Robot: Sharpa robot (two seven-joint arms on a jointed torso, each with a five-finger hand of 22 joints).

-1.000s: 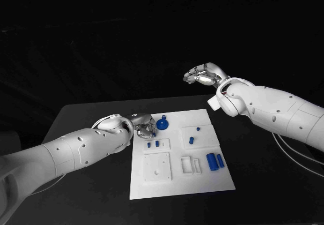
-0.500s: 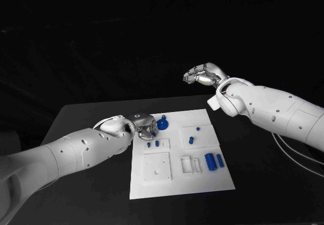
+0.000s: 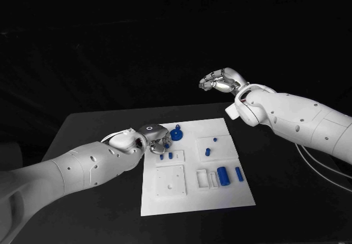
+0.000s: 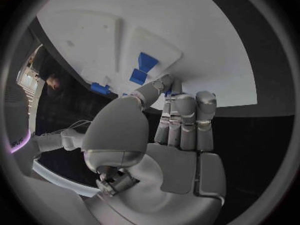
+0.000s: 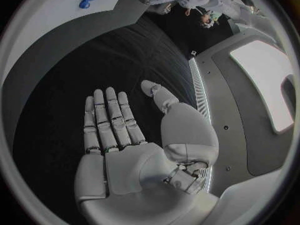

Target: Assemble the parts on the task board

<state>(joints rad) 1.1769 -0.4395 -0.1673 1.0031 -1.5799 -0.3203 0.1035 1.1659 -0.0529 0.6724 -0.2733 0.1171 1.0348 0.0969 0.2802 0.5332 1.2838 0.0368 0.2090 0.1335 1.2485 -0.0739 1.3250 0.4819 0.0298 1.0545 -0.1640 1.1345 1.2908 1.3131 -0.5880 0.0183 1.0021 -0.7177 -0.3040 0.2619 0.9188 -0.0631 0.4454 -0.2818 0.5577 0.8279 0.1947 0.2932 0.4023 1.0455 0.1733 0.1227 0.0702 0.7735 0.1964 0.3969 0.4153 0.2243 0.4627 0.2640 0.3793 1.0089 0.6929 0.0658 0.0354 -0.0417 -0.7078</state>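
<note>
The white task board lies in the middle of the black table. My left hand hovers low over its far left part, fingers curled towards the thumb, with its fingertips next to two small blue parts. A small blue part shows between its thumb and fingers. A round blue part lies just right of that hand. Two more small blue parts and two blue cylinders lie further right. My right hand is raised beyond the board's far right corner, palm flat and empty.
White raised blocks stand on the board's near half. The black table reaches past the board on the left and at the front. My right forearm hangs over the table's far right corner.
My left hand has turned at the wrist and shifted a little to the right, over the small blue parts. The right hand has stayed in place.
</note>
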